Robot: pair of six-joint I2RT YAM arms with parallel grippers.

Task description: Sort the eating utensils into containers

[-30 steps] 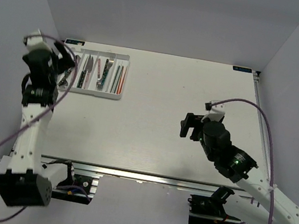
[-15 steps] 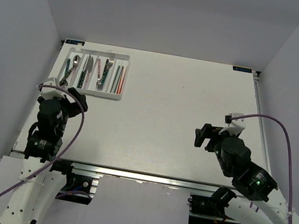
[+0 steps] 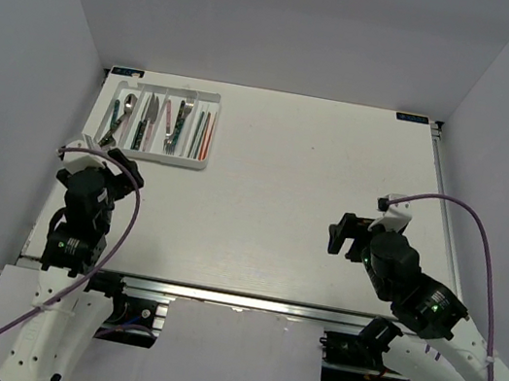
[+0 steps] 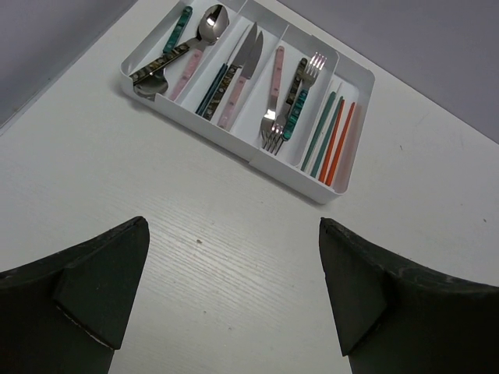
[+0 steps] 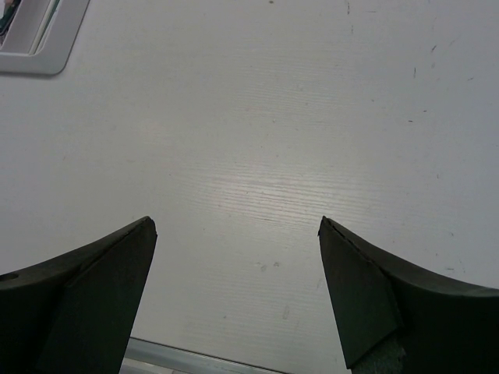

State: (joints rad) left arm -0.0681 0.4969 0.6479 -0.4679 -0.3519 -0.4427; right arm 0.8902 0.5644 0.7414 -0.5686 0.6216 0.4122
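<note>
Shows the left claw (image 4: 234,257) and right claw (image 5: 234,257) spread wide, gripping nothing, hanging above the surface (image 5: 257,156). Places the eating utensils (image 4: 270,93) inside the white tray (image 4: 323,193) at the far left, well apart from both claws: spoons, knives, forks, chopsticks, each kind in its own compartment. Suggests sorting finished; calls only for parking the arms, or checking for strays.
</note>
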